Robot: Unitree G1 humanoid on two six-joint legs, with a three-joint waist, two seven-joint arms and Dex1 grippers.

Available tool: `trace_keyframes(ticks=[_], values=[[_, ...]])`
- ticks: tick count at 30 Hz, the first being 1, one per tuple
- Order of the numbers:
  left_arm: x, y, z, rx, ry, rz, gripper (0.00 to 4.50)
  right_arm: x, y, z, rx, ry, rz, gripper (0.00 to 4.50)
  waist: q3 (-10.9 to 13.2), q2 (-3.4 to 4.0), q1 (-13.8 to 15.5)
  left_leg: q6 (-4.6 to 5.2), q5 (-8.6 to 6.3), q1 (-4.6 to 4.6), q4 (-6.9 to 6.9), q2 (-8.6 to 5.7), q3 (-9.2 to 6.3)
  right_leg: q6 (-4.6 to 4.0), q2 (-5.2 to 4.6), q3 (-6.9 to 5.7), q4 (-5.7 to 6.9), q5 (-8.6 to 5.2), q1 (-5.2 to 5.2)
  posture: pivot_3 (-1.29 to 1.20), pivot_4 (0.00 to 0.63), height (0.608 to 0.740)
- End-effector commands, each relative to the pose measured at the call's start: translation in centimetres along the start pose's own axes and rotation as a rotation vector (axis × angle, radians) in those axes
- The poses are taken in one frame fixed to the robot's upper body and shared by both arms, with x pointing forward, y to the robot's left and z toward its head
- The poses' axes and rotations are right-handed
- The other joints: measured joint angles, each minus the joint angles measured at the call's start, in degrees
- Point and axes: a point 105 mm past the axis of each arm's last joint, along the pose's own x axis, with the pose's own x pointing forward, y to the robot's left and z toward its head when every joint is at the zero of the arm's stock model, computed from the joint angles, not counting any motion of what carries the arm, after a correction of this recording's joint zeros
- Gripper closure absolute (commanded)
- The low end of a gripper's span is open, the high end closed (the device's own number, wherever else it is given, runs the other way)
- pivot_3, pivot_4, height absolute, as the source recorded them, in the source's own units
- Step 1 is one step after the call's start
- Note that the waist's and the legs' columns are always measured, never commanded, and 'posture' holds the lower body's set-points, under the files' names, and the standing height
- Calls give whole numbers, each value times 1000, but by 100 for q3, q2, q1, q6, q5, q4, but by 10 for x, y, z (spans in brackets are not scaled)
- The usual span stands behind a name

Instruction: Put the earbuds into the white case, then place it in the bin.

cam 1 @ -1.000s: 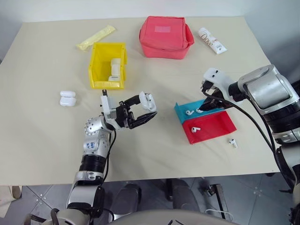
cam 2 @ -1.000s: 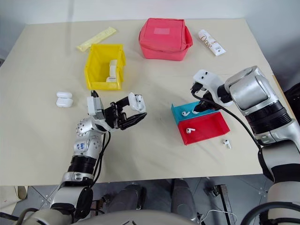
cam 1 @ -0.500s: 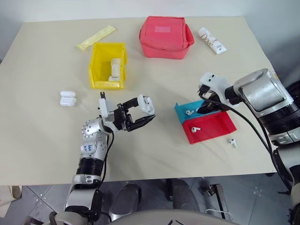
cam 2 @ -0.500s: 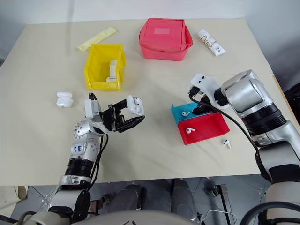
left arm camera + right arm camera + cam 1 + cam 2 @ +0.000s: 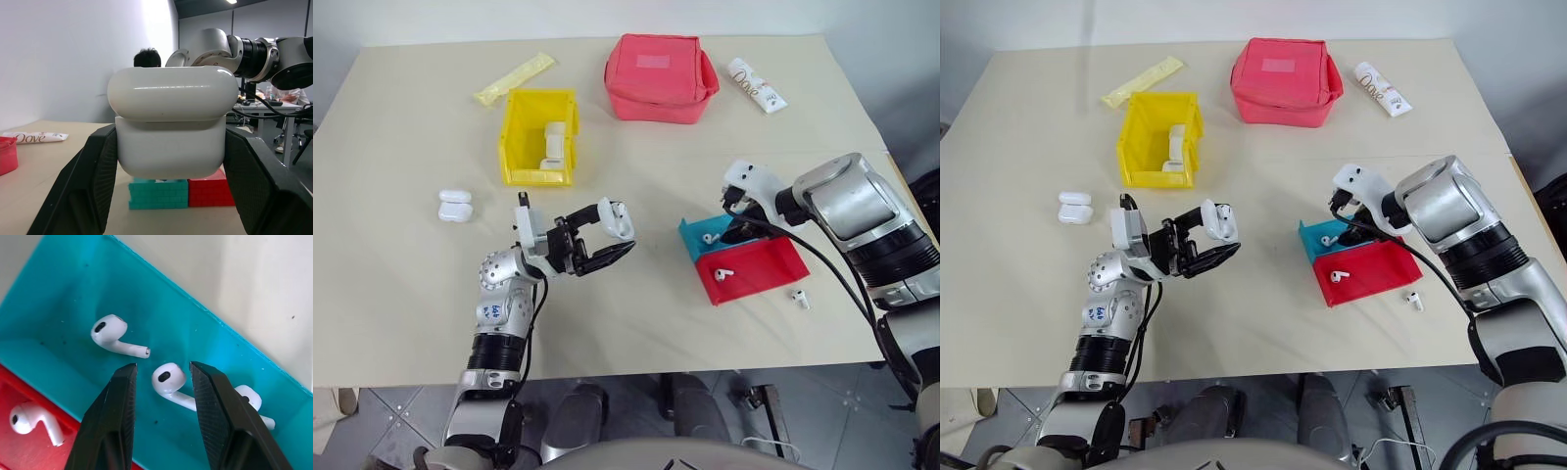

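My left gripper point(image 5: 618, 231) is shut on the white case point(image 5: 620, 218), held above the table with its lid open; the left wrist view shows the white case point(image 5: 171, 127) clamped between both fingers. My right gripper point(image 5: 736, 232) points down into the blue tray point(image 5: 690, 235). It is open, and its fingers straddle one earbud point(image 5: 167, 379) without touching it. A second earbud point(image 5: 110, 330) lies beside it, and a third point(image 5: 252, 400) is partly hidden behind a finger. Another earbud point(image 5: 723, 273) lies in the red tray point(image 5: 769, 259), and one more point(image 5: 799, 297) lies loose on the table. The yellow bin point(image 5: 514, 137) stands at the back left.
White cases point(image 5: 553, 139) stand inside the bin and another case point(image 5: 454, 206) lies on the table to its left. A red pouch point(image 5: 659, 76), a yellow packet point(image 5: 514, 78) and a white tube point(image 5: 756, 84) lie along the far edge.
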Motion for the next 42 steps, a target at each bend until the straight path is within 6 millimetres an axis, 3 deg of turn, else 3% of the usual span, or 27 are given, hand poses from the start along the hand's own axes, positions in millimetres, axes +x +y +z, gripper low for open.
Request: trace_keyframes(ticks=[1, 34, 40, 42], values=[[2, -1, 10, 29, -30, -8, 1711, -2, -1, 0, -24, 3, -13, 2730, 0, 0, 2, 0, 0, 0, 0, 0, 0, 0, 0, 0, 0, 0, 0, 0, 150, 740], [2, 1, 11, 36, -25, 1, 1711, 1, -16, -10, -196, 102, -43, 2730, -5, -7, 5, 0, 0, 6, 2, -1, -1, 0, 0, -1, 0, 0, 8, 0, 150, 740], [2, 2, 10, 37, -23, 4, 1711, 1, -14, -7, -196, 86, -35, 4057, -7, -9, 3, 0, 0, 8, 1, 0, -1, 0, 0, -1, 1, 0, 9, 0, 150, 740], [1, 3, 10, 37, -24, 4, 1711, 0, -14, -6, -206, 80, -34, 4055, -8, -9, 1, 0, 0, 8, 1, 0, -1, -1, 0, -1, 1, 0, 9, 0, 150, 740]])
